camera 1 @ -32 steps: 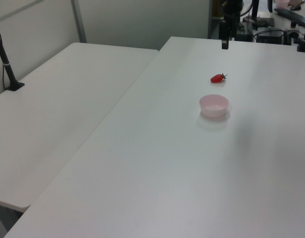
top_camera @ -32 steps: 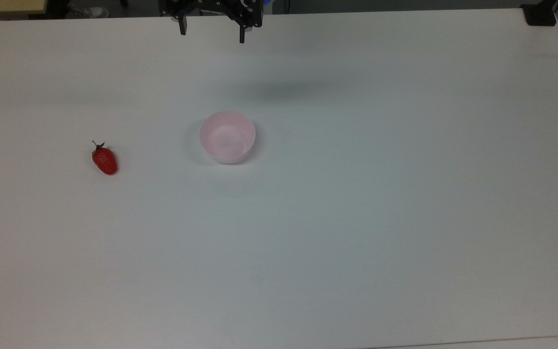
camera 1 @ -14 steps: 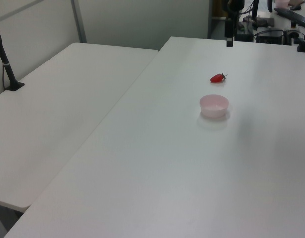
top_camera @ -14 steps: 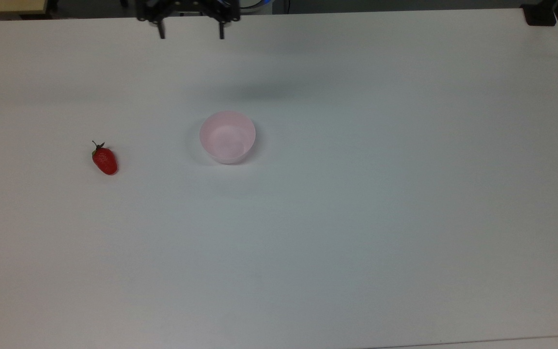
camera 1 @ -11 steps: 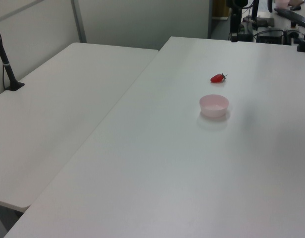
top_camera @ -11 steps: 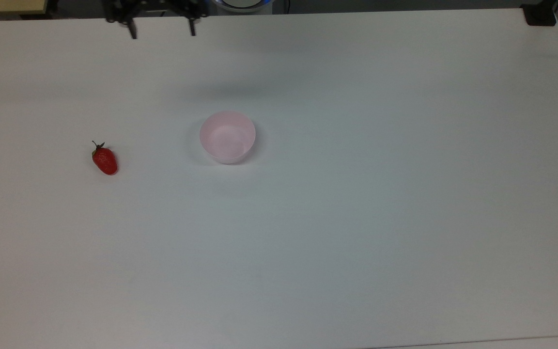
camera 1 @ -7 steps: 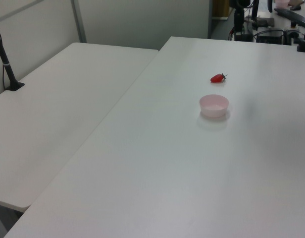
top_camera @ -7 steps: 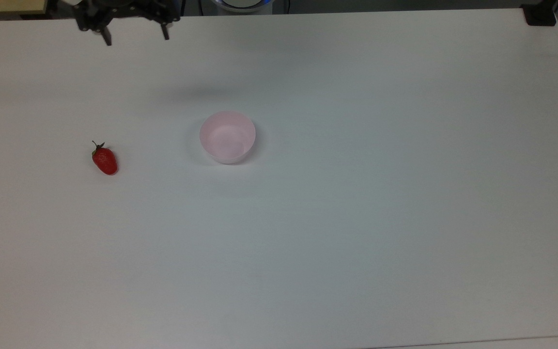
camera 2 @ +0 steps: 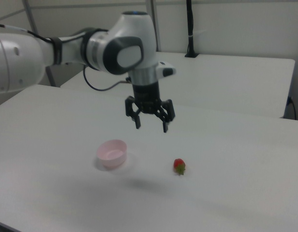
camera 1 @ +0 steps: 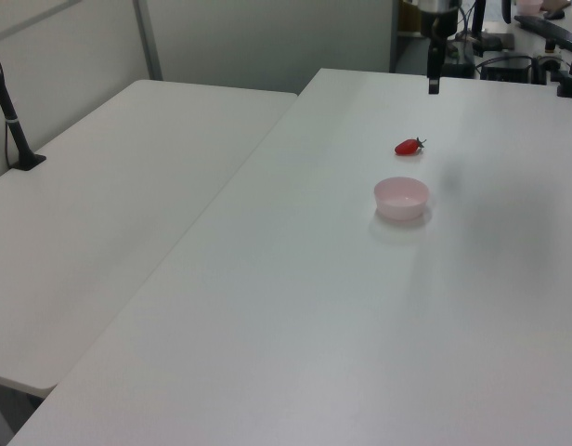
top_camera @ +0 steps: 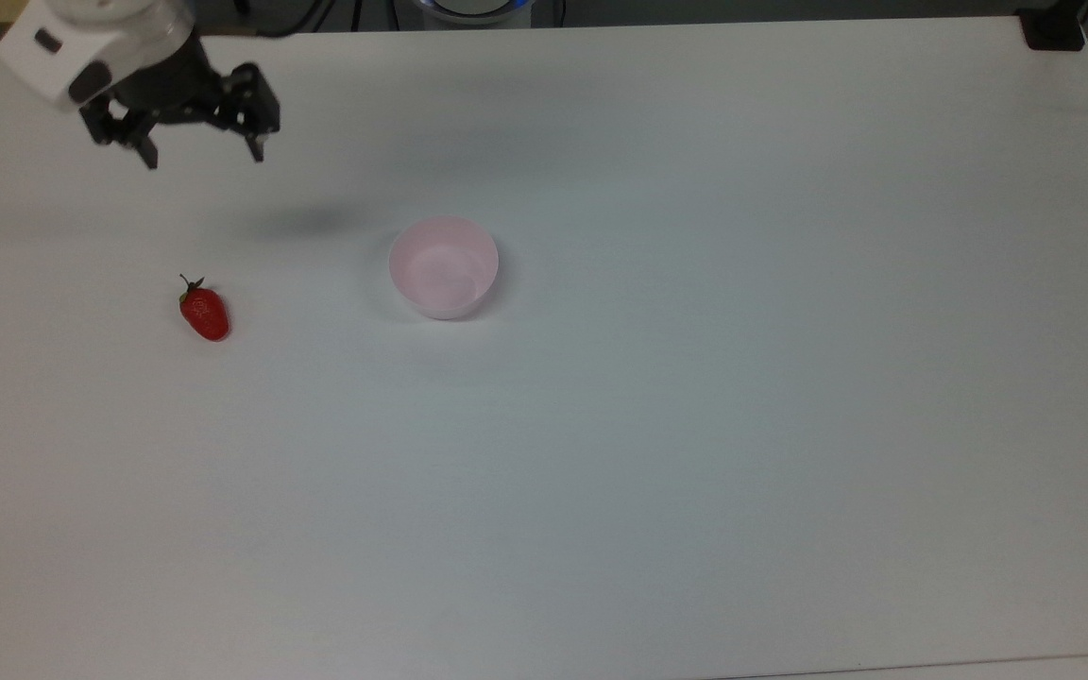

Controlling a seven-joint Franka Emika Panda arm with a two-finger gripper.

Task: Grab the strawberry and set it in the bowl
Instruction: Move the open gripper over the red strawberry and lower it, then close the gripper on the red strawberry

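The red strawberry (top_camera: 205, 313) with its green cap lies on the white table (top_camera: 695, 425), toward the top view's left; it also appears as the strawberry (camera 1: 409, 146) and the strawberry (camera 2: 179, 166). The pale pink bowl (top_camera: 443, 266) stands empty to its right in the top view, and I see the bowl (camera 1: 401, 198) and the bowl (camera 2: 112, 153) in the side views. My gripper (top_camera: 204, 157) hangs open and empty in the air, above and behind the strawberry; the gripper (camera 2: 151, 127) floats high between bowl and strawberry in the right view.
A second white table (camera 1: 100, 214) adjoins on the left view's left, with a black pole (camera 1: 12, 116) on it. A black clamp (top_camera: 1052, 28) sits at the top view's far right corner. Wide bare tabletop surrounds both objects.
The gripper has swung leftward in the top view, from above the bowl's far side to near the strawberry, and come lower and closer. Strawberry and bowl have not moved.
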